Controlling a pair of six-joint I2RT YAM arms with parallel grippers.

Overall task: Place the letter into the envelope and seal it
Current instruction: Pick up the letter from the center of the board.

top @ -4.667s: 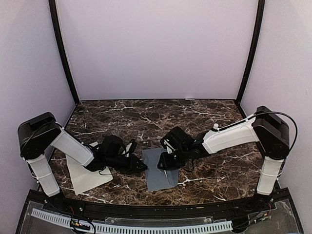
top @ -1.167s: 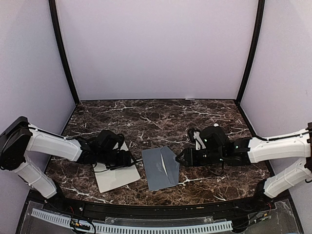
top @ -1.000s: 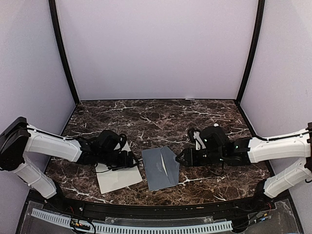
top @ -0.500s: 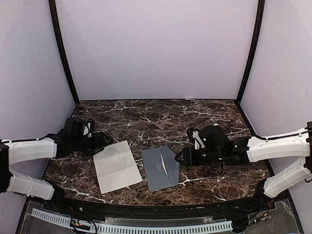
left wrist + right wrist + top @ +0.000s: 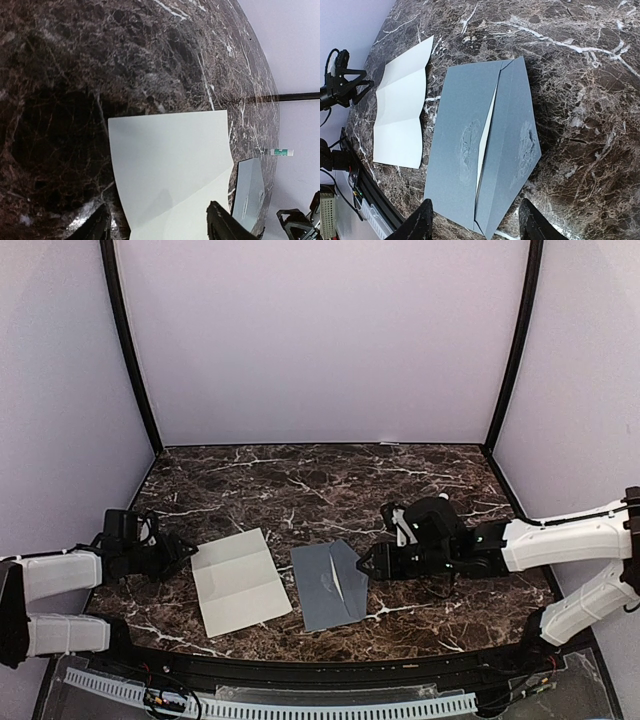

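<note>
The cream letter lies flat and creased on the marble, just left of the grey envelope. The envelope's pointed flap lies folded out to the right, and a pale slit shows at its mouth. My left gripper sits low at the letter's left edge, open, with nothing between its fingers. In the left wrist view the letter fills the space ahead of the left gripper. My right gripper stands open at the flap's tip, and in its wrist view the envelope lies ahead of the right gripper.
A small white and green stick stands on the table beyond the envelope. The table's black front rail runs close below both papers. Purple walls close in the back and sides.
My left arm has pulled back to the left off the letter, which now lies uncovered beside the envelope. The right arm has moved up and to the right.
</note>
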